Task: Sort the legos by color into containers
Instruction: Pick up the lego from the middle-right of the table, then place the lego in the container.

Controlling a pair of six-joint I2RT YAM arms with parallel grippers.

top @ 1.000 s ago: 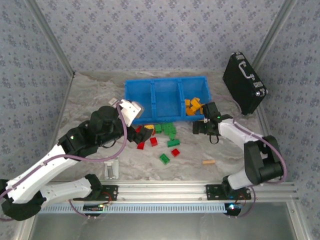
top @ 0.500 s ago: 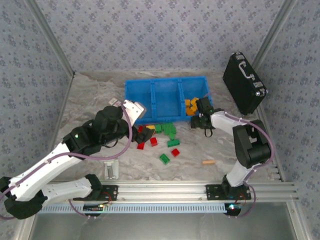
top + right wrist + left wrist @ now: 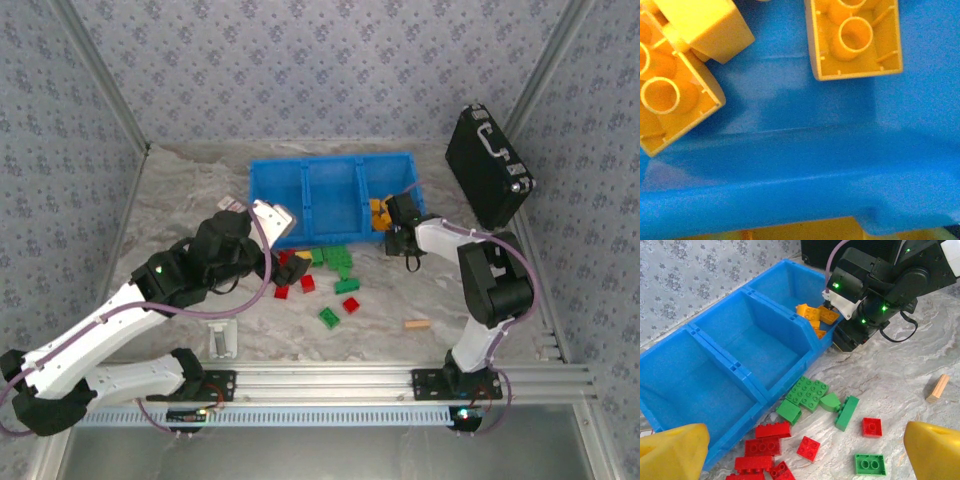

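Observation:
The blue tray [image 3: 330, 195] of three joined bins lies at the back of the table. Its left and middle bins [image 3: 760, 335] hold nothing; several orange-yellow bricks [image 3: 812, 315] lie in the right bin. Red bricks [image 3: 757, 447] and green bricks [image 3: 808, 391] are scattered on the table in front of the tray. My left gripper [image 3: 805, 445] hovers open above the red bricks, its yellow fingertips [image 3: 675, 452] wide apart. My right gripper [image 3: 392, 222] is at the right bin's front rim [image 3: 805, 170], close above orange-yellow bricks [image 3: 855, 37]; its fingers are hidden.
A black hard case [image 3: 487, 165] leans at the back right. A tan wooden stick [image 3: 417, 324] lies at the front right, and a white card [image 3: 230, 205] left of the tray. A small metal piece [image 3: 222, 338] lies near the left arm's base.
My right gripper has moved down and left to the right bin's front rim. My left gripper has barely moved.

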